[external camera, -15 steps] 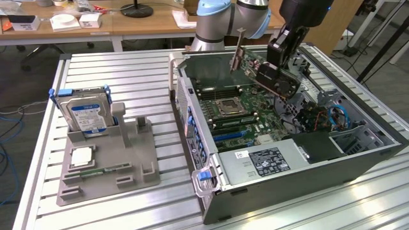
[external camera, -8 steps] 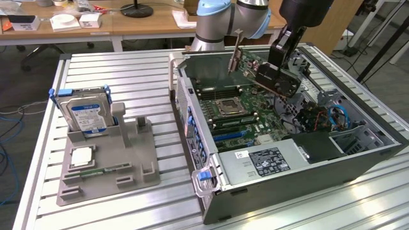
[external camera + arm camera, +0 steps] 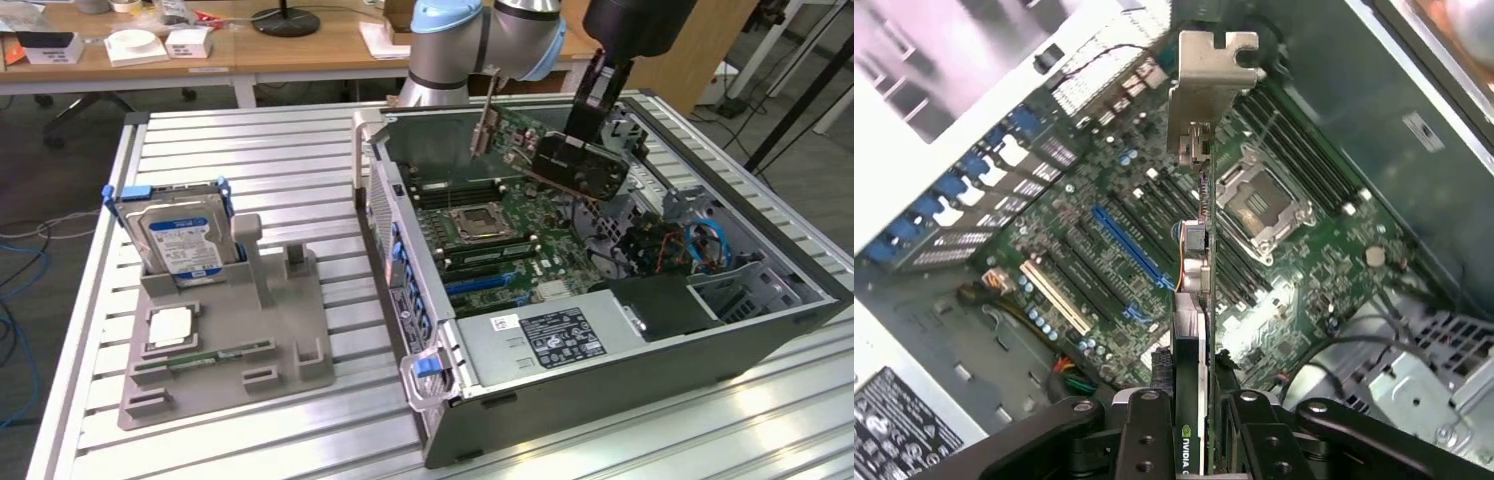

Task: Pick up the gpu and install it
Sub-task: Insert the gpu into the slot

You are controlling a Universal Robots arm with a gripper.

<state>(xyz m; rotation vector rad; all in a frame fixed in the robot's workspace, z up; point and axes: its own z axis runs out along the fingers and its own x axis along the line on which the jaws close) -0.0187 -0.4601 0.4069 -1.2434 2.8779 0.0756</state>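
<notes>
Gripper (image 3: 1196,430): closed on the gpu (image 3: 1194,300), held edge-on.
Wrist view: silver bracket (image 3: 1209,75) foremost — blue slot (image 3: 1132,248) near the card's edge.
Exterior view: arm (image 3: 461,40) angled down into the open case (image 3: 601,400) — card hung tilted above the motherboard (image 3: 487,250).

The arm (image 3: 454,45) angles down, fingers (image 3: 1144,438) clamped partly closed.

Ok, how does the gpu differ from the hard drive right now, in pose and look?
The gpu is held in the end effector above the motherboard; the hard drive stands upright in the grey holder on the table. The gpu is a dark slim card with a silvery bracket; the hard drive is boxy, silver, with a blue-and-white label. Both are rectangular computer parts.
</notes>
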